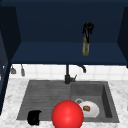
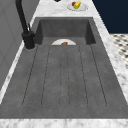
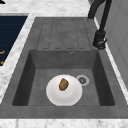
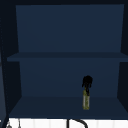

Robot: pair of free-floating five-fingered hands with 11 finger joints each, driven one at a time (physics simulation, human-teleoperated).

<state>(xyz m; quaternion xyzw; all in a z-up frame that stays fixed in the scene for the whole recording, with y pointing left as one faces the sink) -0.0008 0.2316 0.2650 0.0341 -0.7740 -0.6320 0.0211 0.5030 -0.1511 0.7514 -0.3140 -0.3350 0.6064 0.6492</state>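
My right hand (image 1: 87,28) is up inside the open wall cabinet, its fingers curled round the neck of an olive-green bottle (image 1: 85,48). The upper view has the same hand (image 4: 87,82) on top of the bottle (image 4: 86,100), whose base is at the lower shelf (image 4: 50,107). My left hand (image 1: 34,117) hangs low at the sink's front left corner, over the drainboard (image 1: 45,97). A big red ball (image 1: 67,115) sits at the front edge, to the right of it. In the basin lies a white plate (image 3: 70,96) with a brown piece of food (image 3: 63,84) on it.
A black faucet (image 1: 67,75) rises behind the sink, between drainboard and basin. The drain (image 3: 82,80) lies beside the plate. A dish of fruit (image 2: 77,5) stands on the marble counter beyond the basin. Utensils (image 1: 22,71) hang on the tiled wall at the left.
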